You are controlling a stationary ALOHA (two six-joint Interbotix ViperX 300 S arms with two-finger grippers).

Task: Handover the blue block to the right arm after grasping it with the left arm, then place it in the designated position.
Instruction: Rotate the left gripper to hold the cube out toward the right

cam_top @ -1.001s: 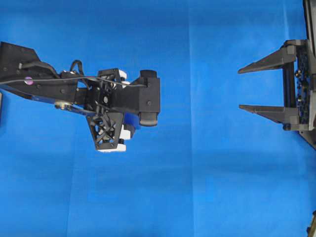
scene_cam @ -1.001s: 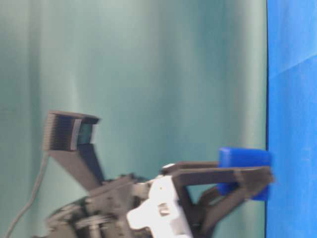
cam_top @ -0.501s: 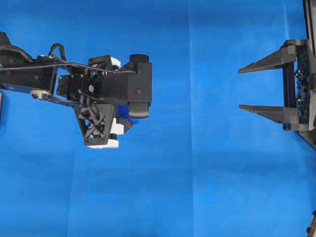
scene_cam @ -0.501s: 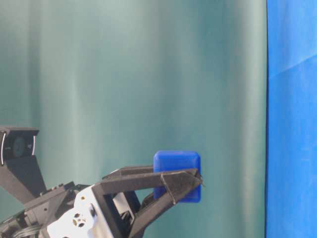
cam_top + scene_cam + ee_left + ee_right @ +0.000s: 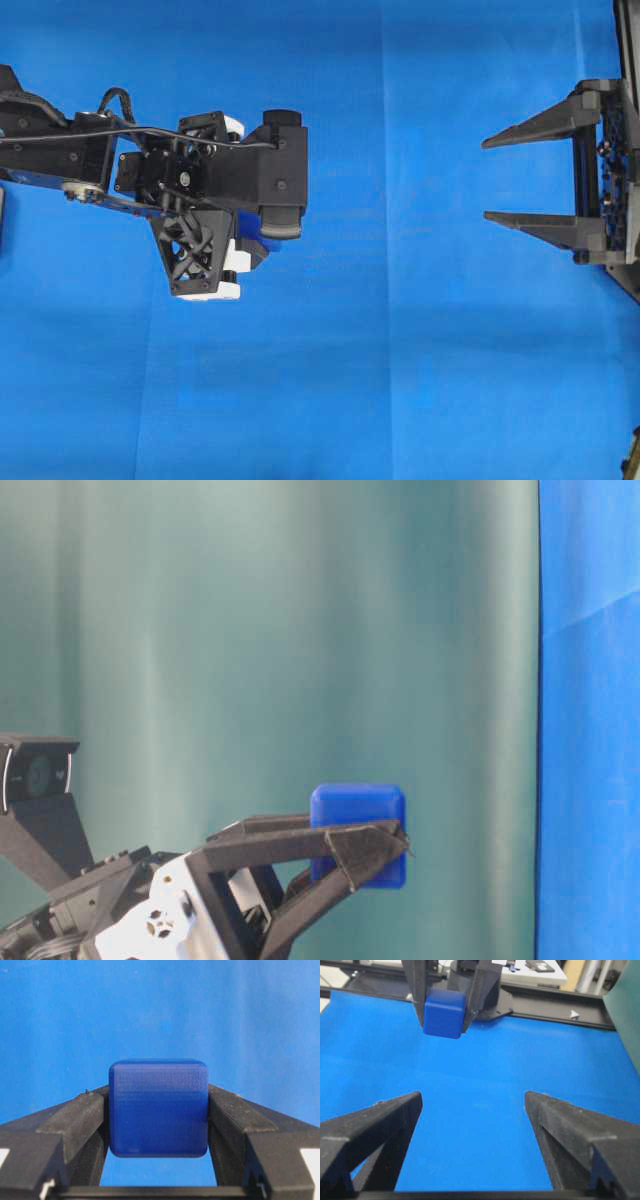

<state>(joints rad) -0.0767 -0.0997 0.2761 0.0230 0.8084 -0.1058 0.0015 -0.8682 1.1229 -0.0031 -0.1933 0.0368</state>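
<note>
blue block (image 5: 158,1107) pinched square between the two fingers of the left end effector (image 5: 159,1120), lifted clear of the blue table (image 5: 420,350), nothing under it in the side view. right end effector (image 5: 472,1110) parked at the far edge with jaws spread wide and empty, well apart from the block and pointing straight at it. handover step looks up next, so probably best to carry the block across toward those open fingers slowly and level, keeping the grip as is. worth presenting the two free faces to the right fingers (image 5: 530,125), meaning the left wrist may need a quarter turn so both pairs of fingers don't fight for the same sides. should get the cube centred in the gap before any closing, then let the right side clamp fully before easing the left off. main risk by the looks of it: small smooth cube with rounded edges, could twist or pop out if caught near a corner or released early. designated spot not visible anywhere in these views.
</note>
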